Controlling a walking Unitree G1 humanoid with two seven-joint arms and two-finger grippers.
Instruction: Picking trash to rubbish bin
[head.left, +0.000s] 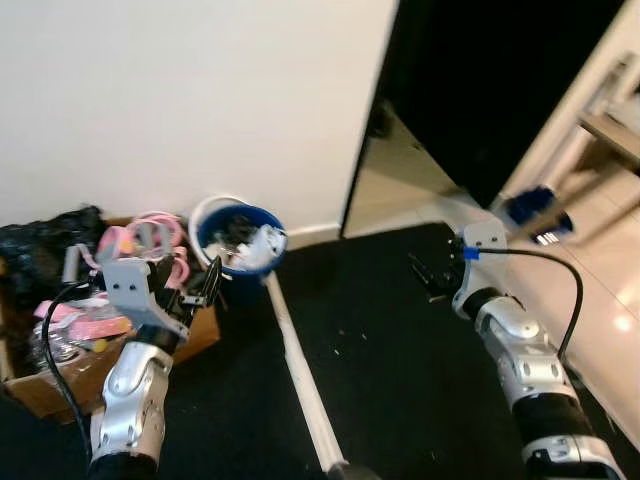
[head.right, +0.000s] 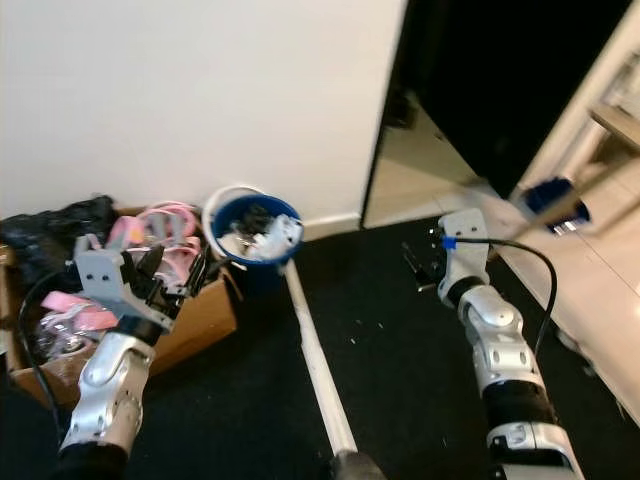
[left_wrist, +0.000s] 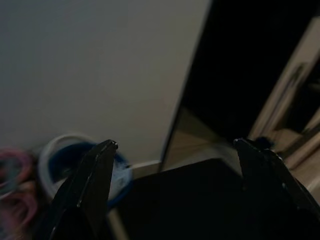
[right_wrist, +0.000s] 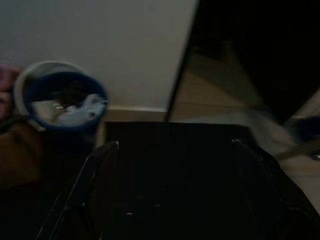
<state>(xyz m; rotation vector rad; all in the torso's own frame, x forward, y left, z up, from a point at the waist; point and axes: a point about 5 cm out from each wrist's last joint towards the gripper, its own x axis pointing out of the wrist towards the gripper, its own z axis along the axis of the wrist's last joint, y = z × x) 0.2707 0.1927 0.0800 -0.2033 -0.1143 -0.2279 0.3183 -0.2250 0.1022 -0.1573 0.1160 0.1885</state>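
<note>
I hold both arms up, the left near the blue rubbish bin (head.left: 240, 250), which stands against the wall, already holding trash. My left gripper (left_wrist: 172, 165) and right gripper (right_wrist: 172, 165) are spread wide, empty. Next, I judge, I must find another piece.

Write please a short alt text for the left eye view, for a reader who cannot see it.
A blue rubbish bin holding white trash stands on dark floor against a white wall, beside a cardboard box of pink items. The left gripper is raised near the bin, open and empty; the right gripper, also open, is raised over the dark floor.
</note>
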